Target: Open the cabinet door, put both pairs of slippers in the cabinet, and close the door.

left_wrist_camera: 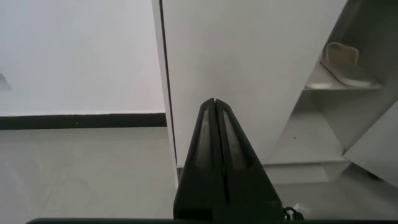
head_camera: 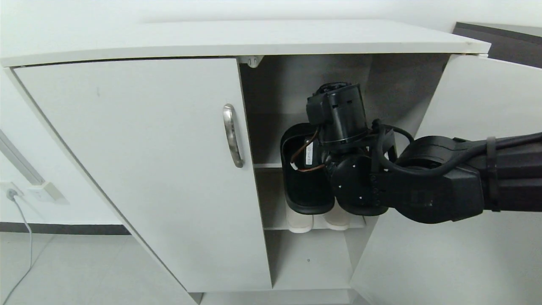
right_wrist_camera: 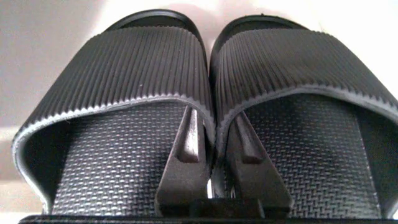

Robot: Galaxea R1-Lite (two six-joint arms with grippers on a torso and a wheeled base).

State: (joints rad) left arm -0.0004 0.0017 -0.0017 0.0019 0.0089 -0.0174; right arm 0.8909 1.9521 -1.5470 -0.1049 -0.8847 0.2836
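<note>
The white cabinet (head_camera: pixel 237 38) has its right door (head_camera: pixel 478 106) swung open and its left door (head_camera: pixel 139 169) closed. My right gripper (right_wrist_camera: pixel 217 146) is inside the open half, shut on the inner edges of the black slippers (right_wrist_camera: pixel 143 81), which it holds side by side. In the head view one black slipper (head_camera: pixel 305 186) hangs in front of the shelves, partly hidden by my wrist. The white slippers (head_camera: pixel 300 223) lie on the lower shelf (head_camera: pixel 275 226) just below it. My left gripper (left_wrist_camera: pixel 214 106) is shut on nothing, low in front of the closed door.
A metal handle (head_camera: pixel 232 135) sits on the closed left door. An upper shelf (head_camera: pixel 264 166) crosses the open half. One white slipper (left_wrist_camera: pixel 341 59) is seen on its shelf in the left wrist view. A wall socket with a cable (head_camera: pixel 12 195) is at the far left above grey floor.
</note>
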